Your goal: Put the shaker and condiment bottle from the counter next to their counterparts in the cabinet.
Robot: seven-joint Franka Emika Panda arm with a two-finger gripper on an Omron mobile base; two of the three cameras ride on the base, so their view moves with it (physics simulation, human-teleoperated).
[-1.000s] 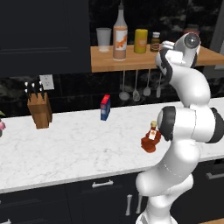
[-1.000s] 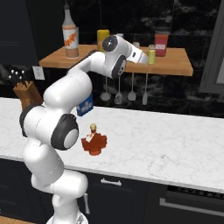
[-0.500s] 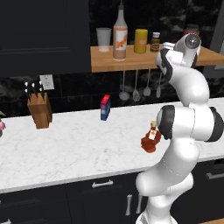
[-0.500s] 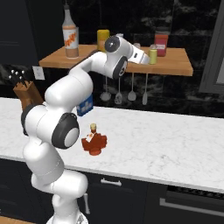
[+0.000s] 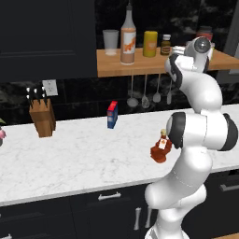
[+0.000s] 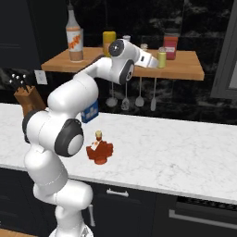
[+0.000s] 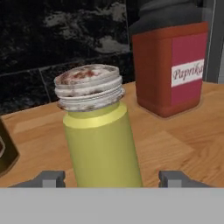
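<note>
I have the gripper (image 7: 110, 178) up at the cabinet (image 6: 190, 74), a smooth light-brown wooden board against the black veined wall; in the hand view the shaker (image 7: 98, 127) stands right in front of me, a yellow-green cylinder with a ribbed pale grey cap flecked reddish on top, leaning a little to one side; the two grey fingertips (image 7: 50, 178) sit apart on either side of its base with a gap showing at each, so the jaws are wide and not pressing on it; just beyond it stands a squarish red paprika jar (image 7: 168, 65) with a dark lid and a pale label, near but not touching; a dark rounded thing at that view's left edge I cannot identify; from the right base view the shaker (image 6: 161, 57) stands toward the shelf's front edge, beside the paprika jar (image 6: 170, 46); along the board I also see a tall pale bottle (image 5: 128, 35) with orange label and dark spout, a yellow canister (image 5: 150, 44) and a pale cup (image 5: 110, 42), with bare wood between them; the condiment bottle (image 6: 99, 151), reddish-brown with a bulbous ridged base and tan cap, stands on the white marble-patterned counter (image 6: 176, 152); open slab lies to its right; a blue box (image 5: 112, 114) and a wooden knife block (image 5: 41, 116) sit further along.
</note>
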